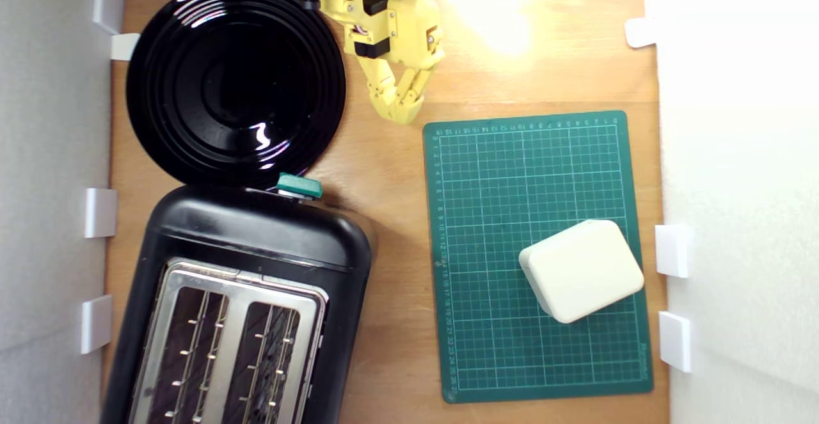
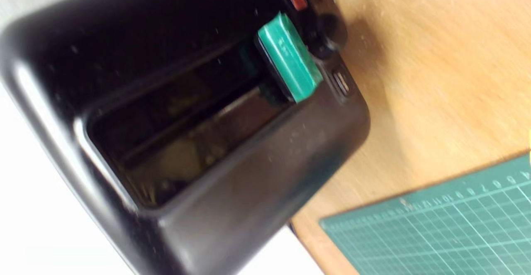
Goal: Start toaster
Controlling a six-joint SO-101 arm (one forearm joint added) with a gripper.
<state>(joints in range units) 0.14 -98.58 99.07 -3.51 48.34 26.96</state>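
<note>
Above the wood, gripper [image 1: 402, 109]: fingertips together, empty.
Lever [image 1: 299, 185]: well apart from you; small tab, so you may slip off.
Plate [image 1: 235, 82]: beside your path; you could clip it.

The exterior view looks straight down on the whole wooden worktop [image 1: 384, 174] from high above; the wrist view looks obliquely, close in, at the toaster [image 2: 232, 183]; both share the toaster [image 1: 256, 251], its green lever [image 1: 299, 185] and the cutting mat's corner [image 2: 435, 221].
</note>
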